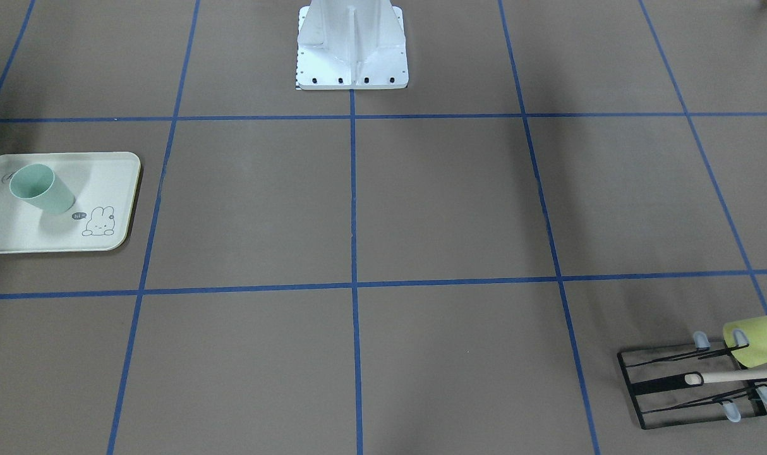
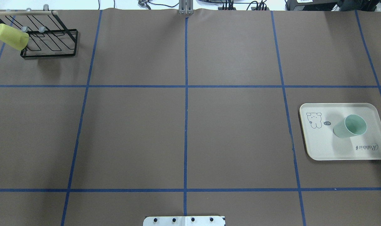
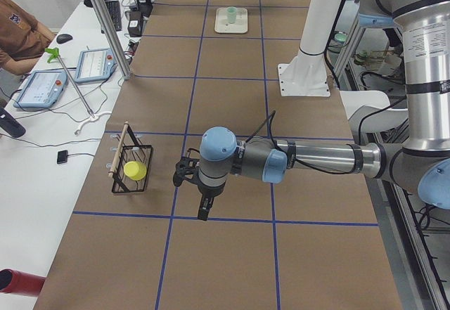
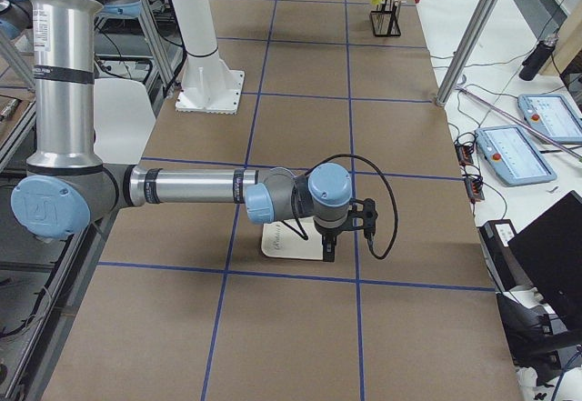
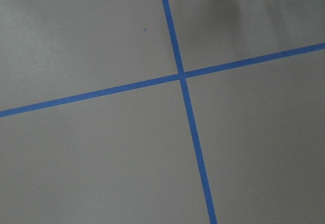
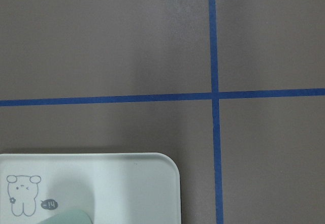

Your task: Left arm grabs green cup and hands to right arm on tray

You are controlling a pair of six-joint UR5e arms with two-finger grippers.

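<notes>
The pale green cup (image 2: 350, 126) stands upright on the cream tray (image 2: 335, 150) at the table's right side, seen also as cup (image 1: 41, 188) on tray (image 1: 105, 170). Nothing holds the cup. My right gripper (image 4: 327, 255) hangs above the tray (image 4: 282, 246), and its wrist view catches the tray's corner (image 6: 127, 183) and the cup's rim (image 6: 71, 218). My left gripper (image 3: 204, 215) hovers over bare table beside the rack. Both grippers show only in the side views, so I cannot tell whether either is open or shut.
A yellow-green cup (image 2: 11, 36) hangs on a black wire rack (image 2: 52, 40) at the far left corner. The white robot base (image 1: 352, 57) stands at mid-table. A person (image 3: 17, 29) sits by control tablets beyond the table.
</notes>
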